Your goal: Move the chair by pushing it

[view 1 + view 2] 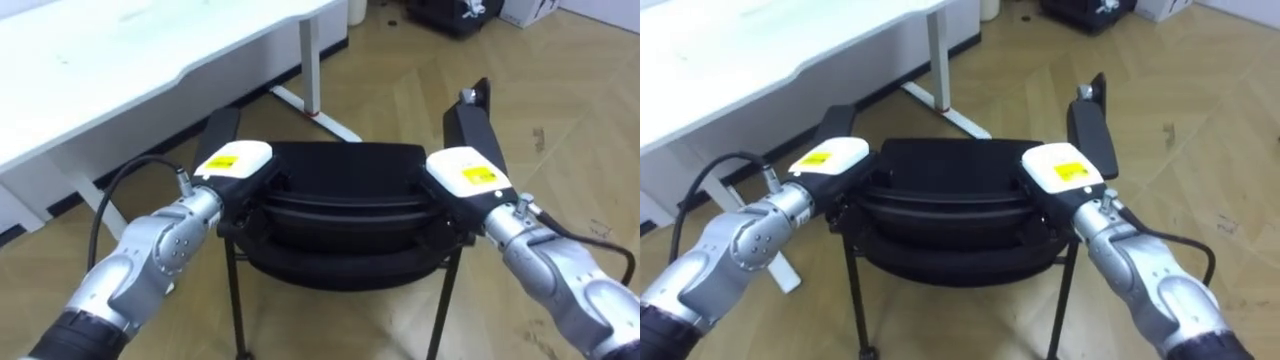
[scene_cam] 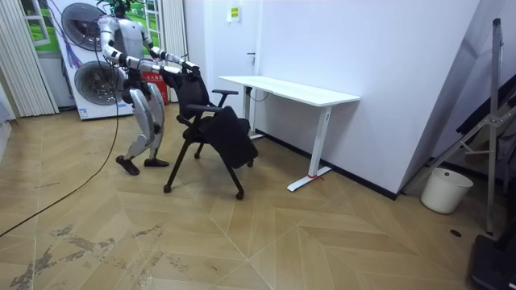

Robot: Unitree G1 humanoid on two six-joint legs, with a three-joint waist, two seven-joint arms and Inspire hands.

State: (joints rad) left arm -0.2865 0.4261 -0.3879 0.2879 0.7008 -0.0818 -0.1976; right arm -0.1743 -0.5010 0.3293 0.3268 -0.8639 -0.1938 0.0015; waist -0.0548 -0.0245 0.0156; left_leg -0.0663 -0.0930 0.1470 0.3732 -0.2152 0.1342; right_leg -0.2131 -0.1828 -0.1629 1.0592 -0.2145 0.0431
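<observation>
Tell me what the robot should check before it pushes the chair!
1. Left hand on top of the chair back: ok.
2. Right hand there too: ok.
3. Firm hold: cannot tell, hidden behind the back.
4. Chair apart from the desk: ok, a gap shows in the room view.
5. Way ahead free: cannot tell; the desk leg stands close ahead.
6. Robot on both feet behind the chair: ok.

1 white desk (image 2: 290,90) and 1 bucket (image 2: 446,190) stand here, perhaps 1 washer (image 2: 90,87).
</observation>
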